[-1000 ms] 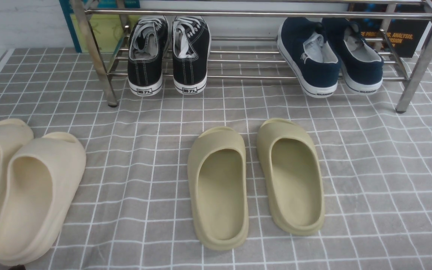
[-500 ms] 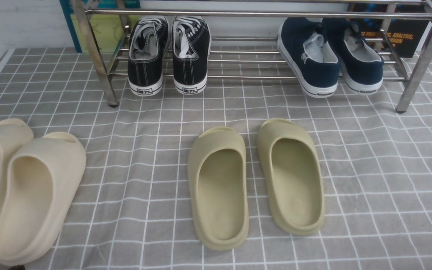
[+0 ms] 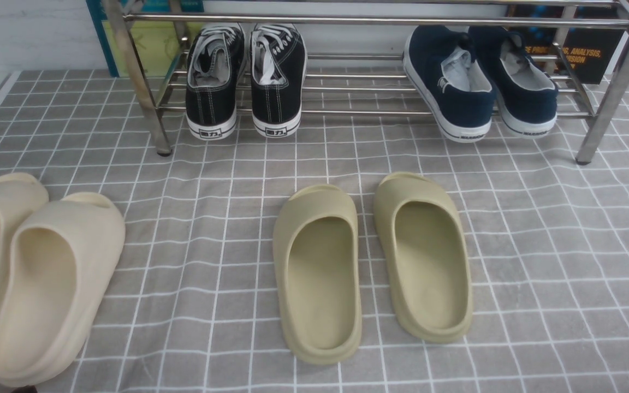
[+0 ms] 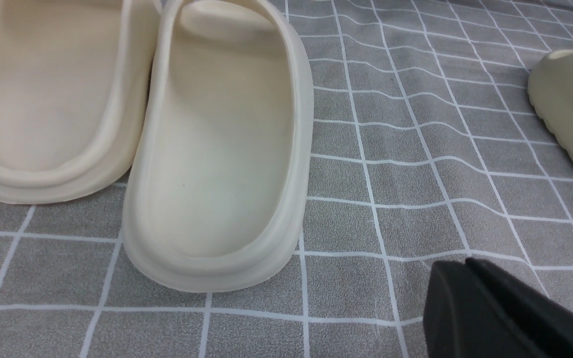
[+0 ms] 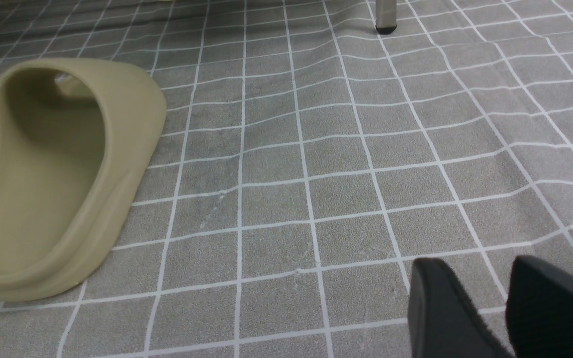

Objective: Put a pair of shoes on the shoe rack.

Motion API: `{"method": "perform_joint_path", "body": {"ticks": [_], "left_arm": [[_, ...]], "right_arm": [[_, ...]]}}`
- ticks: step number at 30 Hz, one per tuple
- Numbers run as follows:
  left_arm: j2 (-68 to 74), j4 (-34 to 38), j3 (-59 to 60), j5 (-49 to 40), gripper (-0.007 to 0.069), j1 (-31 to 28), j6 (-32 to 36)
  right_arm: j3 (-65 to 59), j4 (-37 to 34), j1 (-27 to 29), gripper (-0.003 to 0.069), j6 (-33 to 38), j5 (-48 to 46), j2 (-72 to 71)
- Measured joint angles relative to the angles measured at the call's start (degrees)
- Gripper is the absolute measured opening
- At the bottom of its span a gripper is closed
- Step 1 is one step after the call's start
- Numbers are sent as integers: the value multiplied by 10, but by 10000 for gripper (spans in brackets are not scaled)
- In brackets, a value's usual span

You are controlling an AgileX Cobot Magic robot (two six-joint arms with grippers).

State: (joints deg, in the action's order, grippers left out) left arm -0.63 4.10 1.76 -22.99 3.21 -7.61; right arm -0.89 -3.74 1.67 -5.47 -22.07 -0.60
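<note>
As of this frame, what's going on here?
Nothing is being handled: the right gripper is open and empty, and the left gripper holds nothing. The black canvas sneakers already sit on the lower shelf of the chrome shoe rack, beside navy slip-on sneakers. Beige slippers and olive slippers lie in front.

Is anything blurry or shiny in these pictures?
Front view: bright glints along the shoe rack's chrome bars, black canvas sneakers reasonably crisp; left wrist view: dark pincer soft and out of focus; right wrist view: dark shade on the grey grid cloth near the rack.
</note>
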Motion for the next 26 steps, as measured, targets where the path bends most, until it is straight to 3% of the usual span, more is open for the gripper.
{"method": "perform_joint_path", "body": {"ticks": [26], "left_arm": [[0,0,0,0,48,0,0]], "right_arm": [[0,0,0,239,0,0,0]]}}
